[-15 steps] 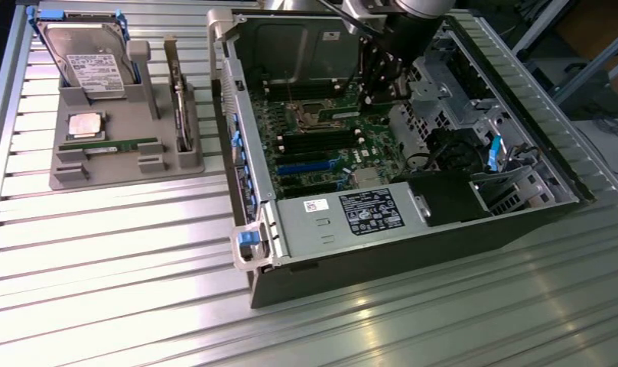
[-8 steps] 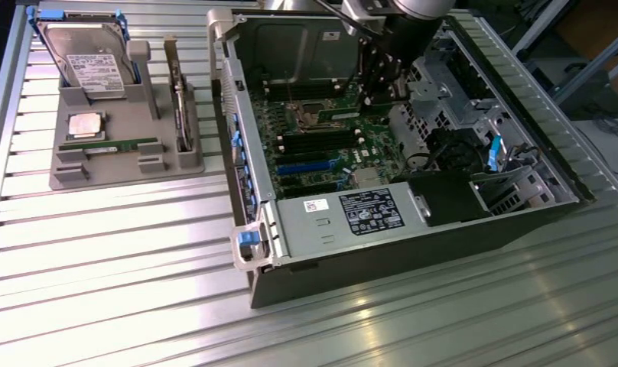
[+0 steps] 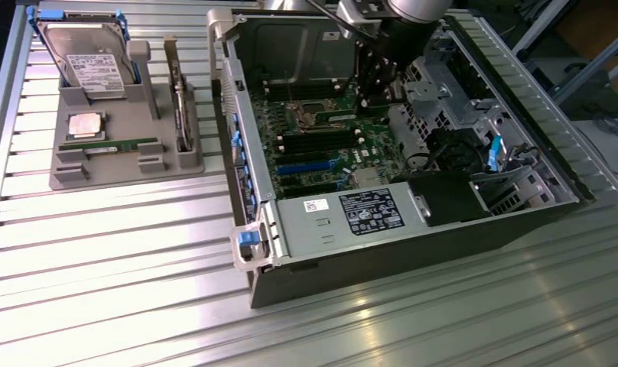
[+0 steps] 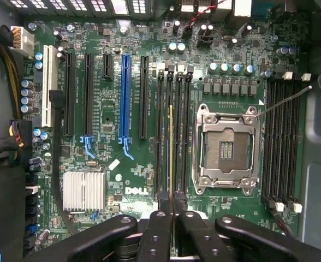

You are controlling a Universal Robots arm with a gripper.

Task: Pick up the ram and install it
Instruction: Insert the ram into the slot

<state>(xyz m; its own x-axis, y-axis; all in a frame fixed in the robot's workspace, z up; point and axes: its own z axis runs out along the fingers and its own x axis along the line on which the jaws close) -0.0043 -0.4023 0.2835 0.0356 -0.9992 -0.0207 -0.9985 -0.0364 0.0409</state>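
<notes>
Green ram [image 4: 171,147] stands edge-on, pinched by nearly closed fingers [image 4: 172,215], between black slots [image 4: 161,136] beside the empty socket [image 4: 227,147].

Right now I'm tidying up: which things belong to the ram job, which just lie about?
In use: thin green ram stick held edge-on, black gripper shut on it, black memory slots beneath.
Lying about: silver hard drive, square silver processor chip, twin green stick, bracketed expansion card.
</notes>
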